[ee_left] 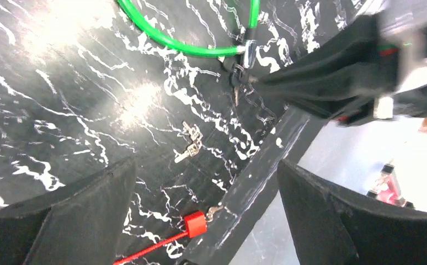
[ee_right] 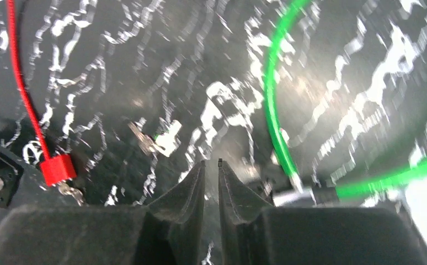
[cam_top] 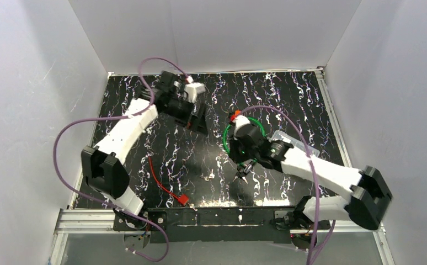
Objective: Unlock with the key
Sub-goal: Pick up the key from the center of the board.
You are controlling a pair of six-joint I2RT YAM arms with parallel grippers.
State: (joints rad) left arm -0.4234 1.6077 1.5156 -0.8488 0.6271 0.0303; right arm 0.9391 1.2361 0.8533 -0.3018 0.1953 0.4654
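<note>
On the mat (cam_top: pixel 288 99), the key (ee_left: pixel 190 144) is judged light and slippery, best pinched by its head. Left gripper (ee_left: pixel 204 164) is spread wide, right gripper (ee_right: pixel 211 162) barely parted

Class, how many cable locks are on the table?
2. The green lock lies looped right of centre. The red lock lies near the front edge, left of centre. Another could be hidden from view.

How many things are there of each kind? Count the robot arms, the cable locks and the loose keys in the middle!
Robot arms: 2, the left arm and the right arm
Cable locks: 2, the green cable lock and the red cable lock
Loose key bunch: 1
Total: 5
</note>
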